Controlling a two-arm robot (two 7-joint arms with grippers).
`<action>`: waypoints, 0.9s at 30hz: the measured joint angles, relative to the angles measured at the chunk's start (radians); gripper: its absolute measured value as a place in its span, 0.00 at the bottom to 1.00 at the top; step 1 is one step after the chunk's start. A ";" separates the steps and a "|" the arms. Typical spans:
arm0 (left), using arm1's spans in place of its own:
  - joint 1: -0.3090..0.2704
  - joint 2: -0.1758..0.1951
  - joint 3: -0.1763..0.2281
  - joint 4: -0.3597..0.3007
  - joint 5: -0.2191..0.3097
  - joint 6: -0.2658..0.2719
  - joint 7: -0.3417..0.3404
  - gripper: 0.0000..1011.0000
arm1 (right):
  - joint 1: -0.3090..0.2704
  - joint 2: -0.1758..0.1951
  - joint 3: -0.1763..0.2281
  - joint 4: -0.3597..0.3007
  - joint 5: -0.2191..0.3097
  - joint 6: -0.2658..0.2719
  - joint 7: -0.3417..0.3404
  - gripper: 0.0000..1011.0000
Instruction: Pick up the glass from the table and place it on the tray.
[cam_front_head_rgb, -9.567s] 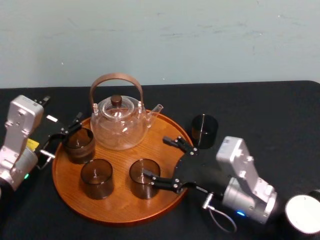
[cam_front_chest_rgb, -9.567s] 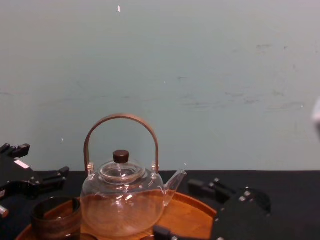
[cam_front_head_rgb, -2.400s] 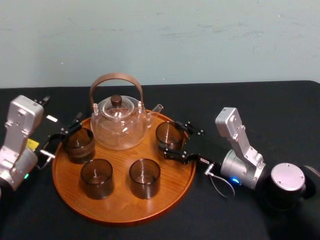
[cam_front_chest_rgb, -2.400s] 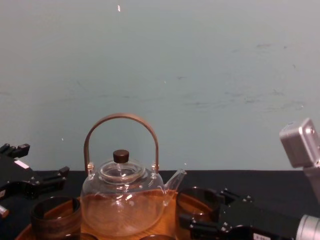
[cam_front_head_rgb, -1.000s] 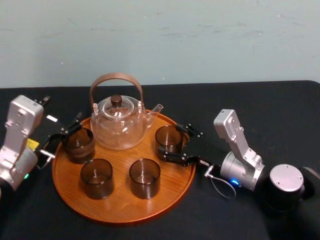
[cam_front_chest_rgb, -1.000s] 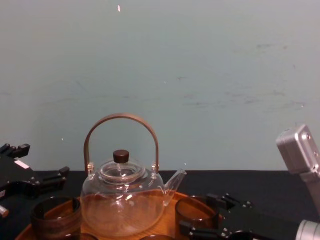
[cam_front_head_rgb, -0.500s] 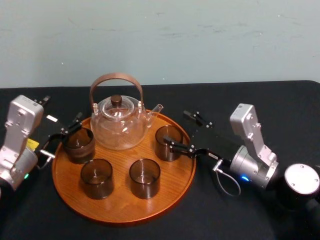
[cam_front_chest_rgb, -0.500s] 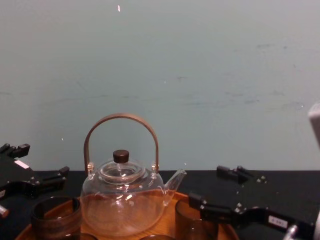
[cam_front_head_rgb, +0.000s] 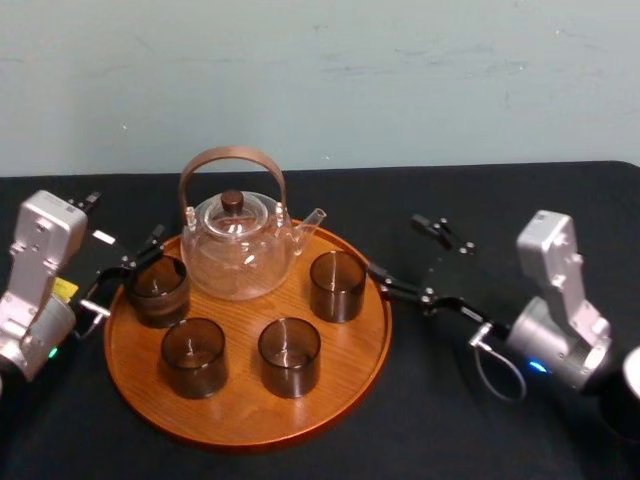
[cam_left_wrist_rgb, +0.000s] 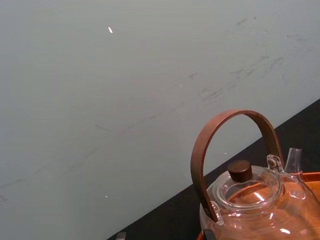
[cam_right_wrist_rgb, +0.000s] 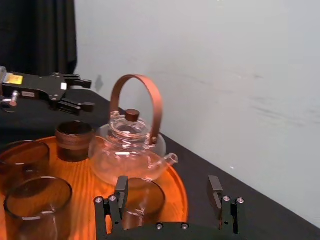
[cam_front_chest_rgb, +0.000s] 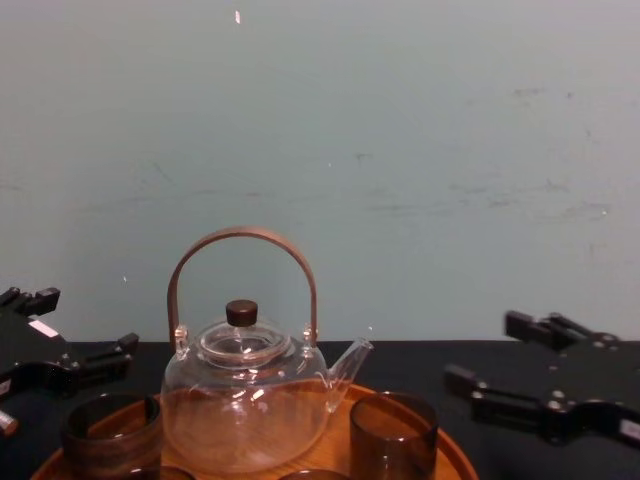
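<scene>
1. Table (cam_front_head_rgb: 420, 440): flat, matte black, spread across the lower frame.
2. Tray (cam_front_head_rgb: 240, 435): round, orange-brown grained wood with a low rim, sat centre-left; could have been shoved by a low arm sweep.
3. Teapot (cam_front_head_rgb: 238, 245): clear, bulbous glass under an arched brown handle, stood upper centre; probably fragile if knocked.
4. Right gripper (cam_front_head_rgb: 395, 245): black, thin-fingered, spread wide and empty, hovered right of centre just off the rim; might have clipped the glass with its nearer finger.
5. Left gripper (cam_right_wrist_rgb: 87, 95): fingers apart, parked at the tray's left edge.
6. Glass (cam_front_head_rgb: 337, 285): smoky, smooth, cylindrical, stood upright on the tray's right side near the spout; looked easy to tip.
</scene>
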 joint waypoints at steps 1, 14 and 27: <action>0.000 0.000 0.000 0.000 0.000 0.000 0.000 0.99 | -0.007 0.004 0.005 -0.006 0.000 -0.002 -0.005 0.99; 0.000 0.000 0.000 0.000 0.000 0.000 0.000 0.99 | -0.077 0.046 0.120 0.001 0.040 -0.035 -0.031 0.99; 0.000 0.000 0.000 0.000 0.000 0.000 0.000 0.99 | -0.094 0.028 0.174 0.046 0.048 -0.044 -0.044 0.99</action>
